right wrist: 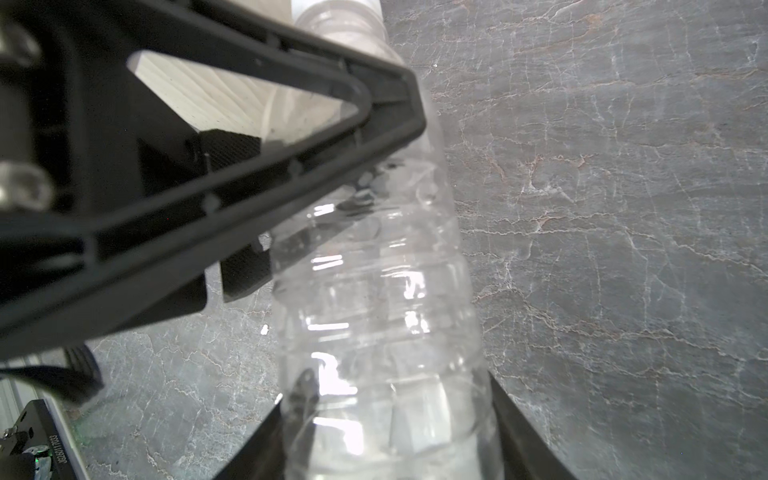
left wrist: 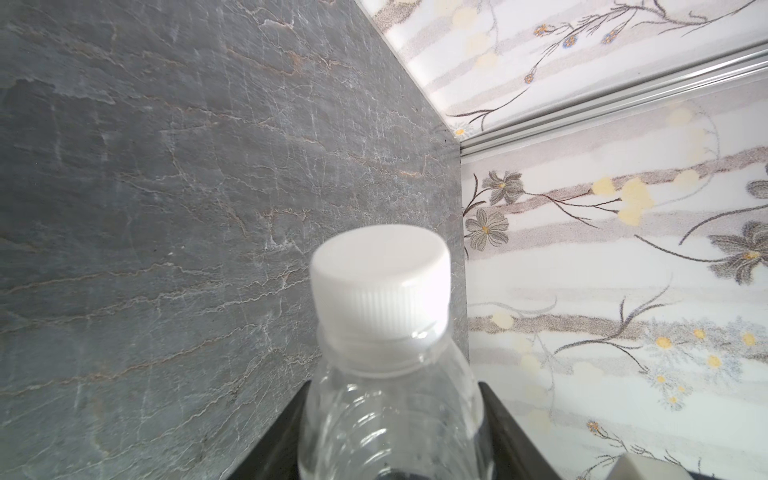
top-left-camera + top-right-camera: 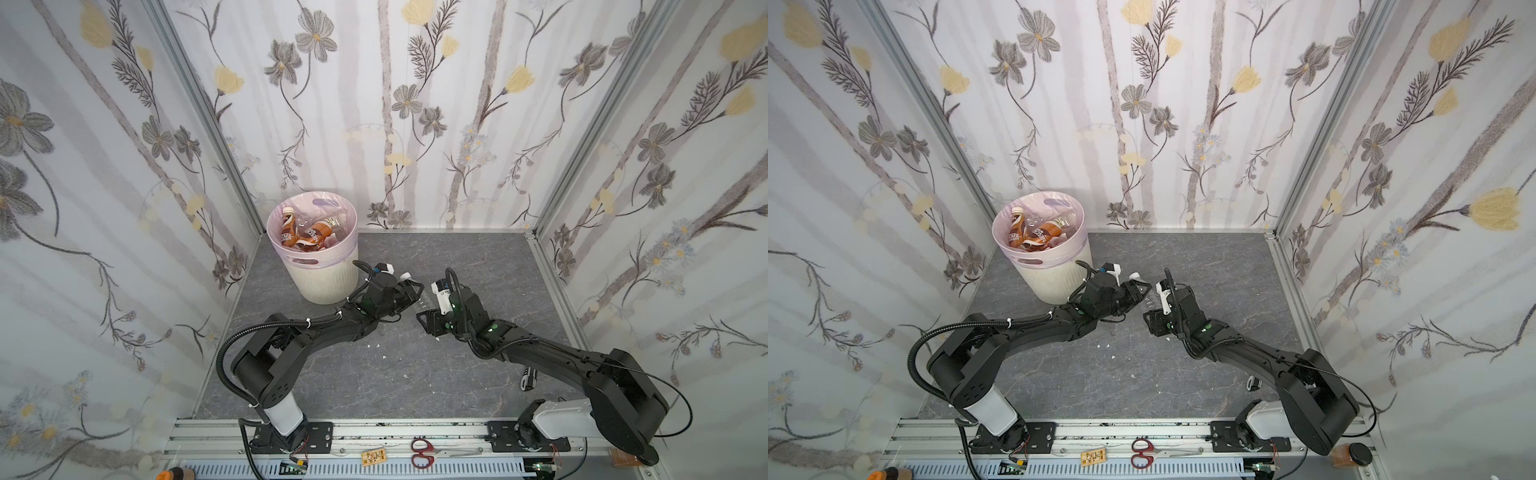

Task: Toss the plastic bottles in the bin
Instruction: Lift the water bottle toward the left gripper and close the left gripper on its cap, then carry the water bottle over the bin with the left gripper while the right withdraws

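A clear plastic bottle (image 3: 423,300) (image 3: 1151,302) with a white cap (image 2: 380,282) hangs above the grey floor, between the two arms, right of the bin (image 3: 328,284) (image 3: 1054,284). My left gripper (image 3: 415,292) (image 2: 392,419) is shut on its shoulder, just below the cap. My right gripper (image 3: 426,316) (image 1: 386,436) is shut on its base end, and both of its fingers touch the clear wall. The left gripper's black finger (image 1: 249,166) crosses the right wrist view. The cream ribbed bin has a pink liner and holds several brown and clear bottles (image 3: 309,236).
Flowered walls close in the floor on three sides. White crumbs (image 3: 374,345) lie between the arms. A small black-and-white object (image 3: 528,380) lies under the right arm. Red scissors (image 3: 422,452) and a small tag (image 3: 372,457) lie on the front rail.
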